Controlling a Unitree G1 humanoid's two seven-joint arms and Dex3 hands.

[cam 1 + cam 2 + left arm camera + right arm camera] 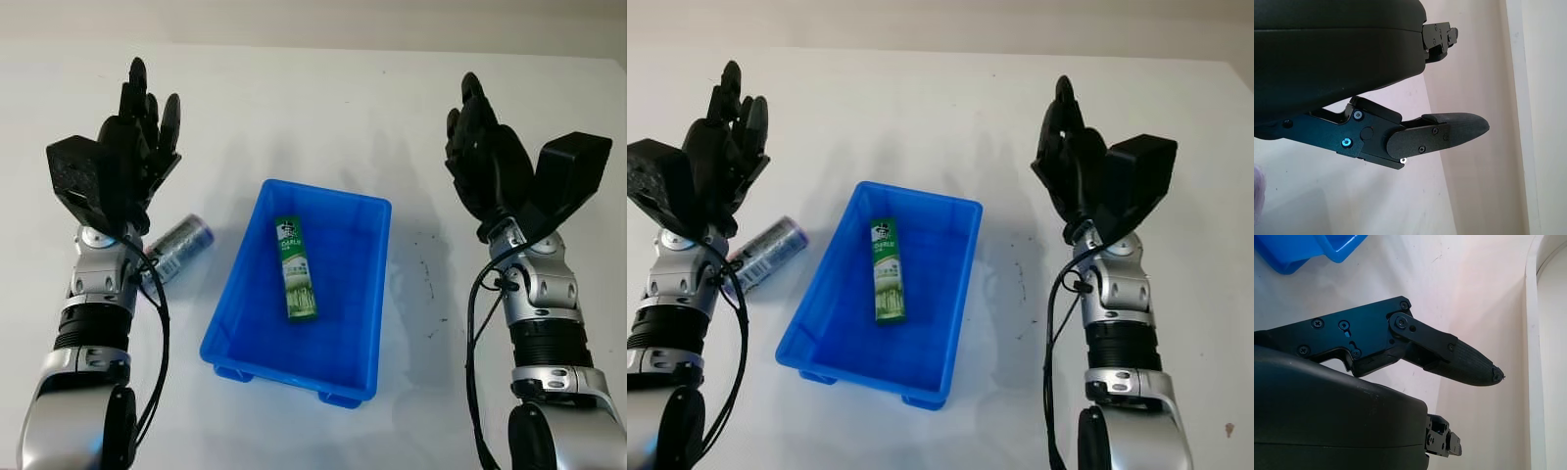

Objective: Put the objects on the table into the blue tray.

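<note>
Left eye view: green tube (pixel 295 268) already lies in the blue tray (pixel 367 362); the can (pixel 177 245), centre-left on the table (pixel 323 108), looks light, stiff, slick. I'd clasp its middle. Left hand (pixel 127 147) and right hand (pixel 495 166) open, empty.

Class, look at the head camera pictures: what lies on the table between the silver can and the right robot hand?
The blue tray lies between the silver can and the open right robot hand, with a green tube inside it; both eye views show this.
</note>
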